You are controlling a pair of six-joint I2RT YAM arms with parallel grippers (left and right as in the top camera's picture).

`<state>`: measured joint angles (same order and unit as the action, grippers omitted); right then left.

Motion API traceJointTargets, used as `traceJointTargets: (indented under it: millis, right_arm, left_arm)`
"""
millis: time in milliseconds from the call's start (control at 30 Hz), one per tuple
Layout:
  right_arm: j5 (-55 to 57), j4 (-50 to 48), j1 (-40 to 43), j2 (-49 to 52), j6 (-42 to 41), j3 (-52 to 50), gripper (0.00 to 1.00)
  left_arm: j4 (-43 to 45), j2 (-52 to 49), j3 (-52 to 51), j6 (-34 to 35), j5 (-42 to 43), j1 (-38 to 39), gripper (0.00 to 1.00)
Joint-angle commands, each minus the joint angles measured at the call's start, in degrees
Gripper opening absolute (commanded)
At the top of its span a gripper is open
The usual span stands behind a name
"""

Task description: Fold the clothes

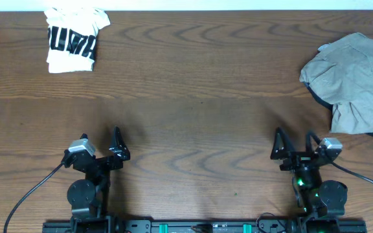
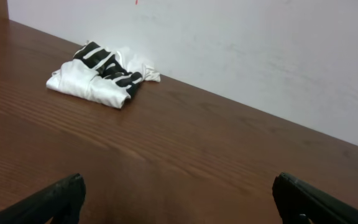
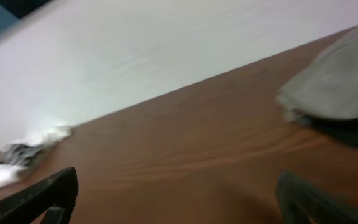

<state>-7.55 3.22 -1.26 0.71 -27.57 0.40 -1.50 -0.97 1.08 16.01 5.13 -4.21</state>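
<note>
At two o'clock the shorts (image 1: 353,81) lie crumpled.
Our left gripper (image 1: 100,141) and right gripper (image 1: 294,142) gape empty; we judge all folding undone.

both grippers (image 1: 100,144) (image 1: 295,144) low — jaws wide apart

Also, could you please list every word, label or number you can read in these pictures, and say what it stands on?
Nothing can be read as a whole text.
On the white tee: bold black block letters, broken up by the folds, so no word can be made out.
On the khaki shorts: no print or label shows.
</note>
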Motion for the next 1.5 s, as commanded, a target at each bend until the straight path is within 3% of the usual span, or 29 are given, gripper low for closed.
traceJointTargets:
  millis: [0, 167, 233, 333, 433, 633, 933, 1067, 1133, 1467]
  right_arm:
    - [-10.12, -0.79, 0.44, 0.04, -6.27, -0.09, 0.99]
    - [-25.09, -12.72, 0.44, 0.04, -5.05, 0.42, 0.99]
    - [-25.62, -15.74, 0.44, 0.04, -4.42, 2.62, 0.99]
    - [-22.95, -12.63, 0.46, 0.61, 2.1, 8.94, 0.99]
    - [-17.05, -3.52, 0.46, 4.55, 9.38, 18.23, 0.99]
    - [-7.43, 14.43, 0.46, 26.73, 21.4, 39.98, 0.99]
    - [7.87, 42.95, 0.55, 70.71, 27.54, 78.68, 0.99]
    - [12.55, 53.94, 0.55, 84.65, 30.49, 92.96, 0.99]
    - [15.06, 57.99, 0.55, 90.25, 30.49, 97.7, 0.99]
    - [32.65, 54.51, 0.55, 103.51, 34.18, 98.9, 0.99]
  left_arm:
    - [-2.14, -0.07, -0.85, -1.36, 0.17, -0.28, 0.98]
    - [-2.14, -0.07, -0.85, -1.36, 0.17, -0.28, 0.98]
    - [-2.14, -0.07, -0.85, -1.36, 0.17, -0.28, 0.98]
    - [-2.14, -0.07, -0.85, -1.36, 0.17, -0.28, 0.98]
    - [-2.14, -0.07, -0.85, -1.36, 0.17, -0.28, 0.98]
    - [-2.14, -0.07, -0.85, -1.36, 0.17, -0.28, 0.98]
    - [-2.14, -0.07, -0.85, -1.36, 0.17, -0.28, 0.98]
    - [-2.14, -0.07, -0.85, -1.36, 0.17, -0.28, 0.98]
    - [-2.12, -0.07, -0.85, -1.36, 0.17, -0.28, 0.98]
    - [-2.14, -0.07, -0.85, -1.36, 0.17, -0.28, 0.98]
